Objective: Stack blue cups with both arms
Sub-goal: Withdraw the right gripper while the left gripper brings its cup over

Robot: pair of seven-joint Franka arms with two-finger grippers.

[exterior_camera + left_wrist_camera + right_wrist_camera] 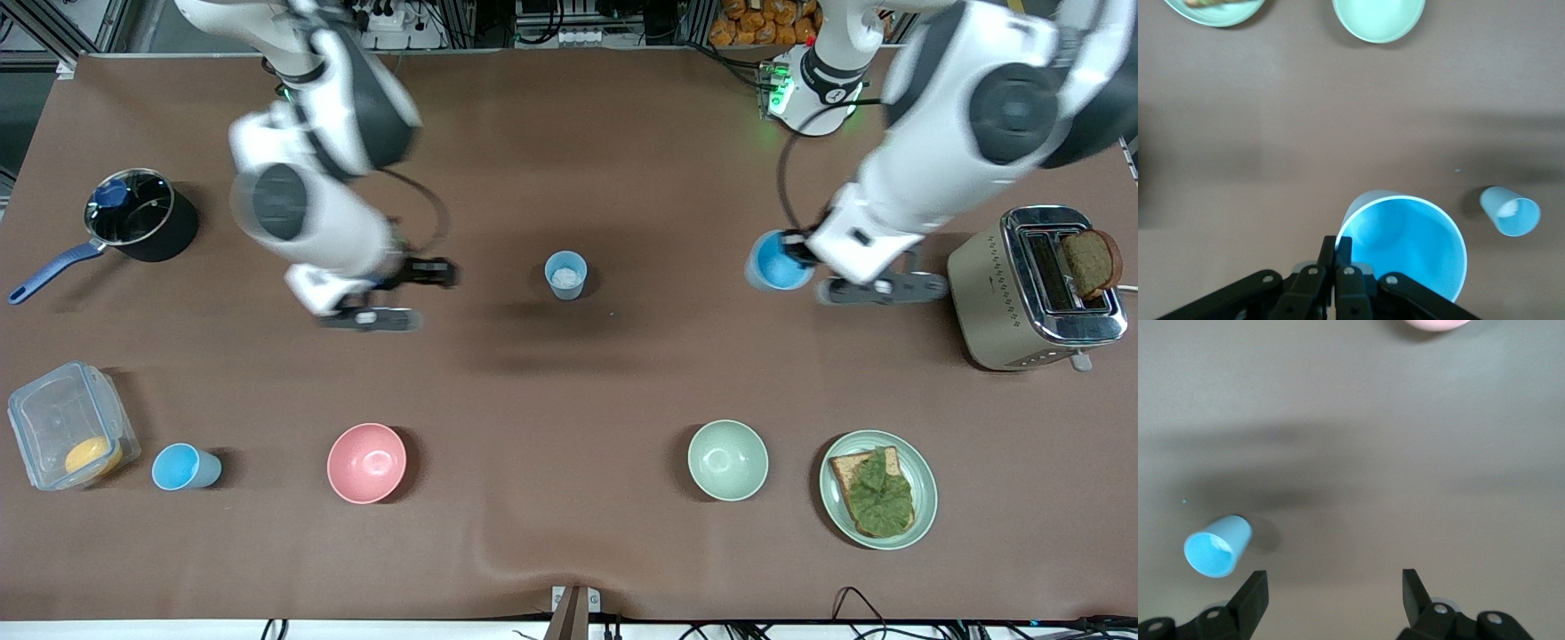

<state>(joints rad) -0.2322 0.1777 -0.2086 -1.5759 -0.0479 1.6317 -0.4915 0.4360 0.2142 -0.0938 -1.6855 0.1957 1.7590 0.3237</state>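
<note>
Most of my bright cup (1405, 243) is in view, rim pinched by my left end effector (1336, 257); my right end effector (1331, 590) gapes empty near the pale cup (565, 274).

Evenly bright from overhead. Soft, blurred arm shadows across the brown table (569, 400). Motion blur on the right arm (311, 187). Glare on the chrome toaster (1036, 284).

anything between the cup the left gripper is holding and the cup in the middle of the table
Nothing visible does. The left gripper is shut on the bright blue cup; only bare brown table lies between it and the pale blue cup. The open right gripper is past it.
</note>
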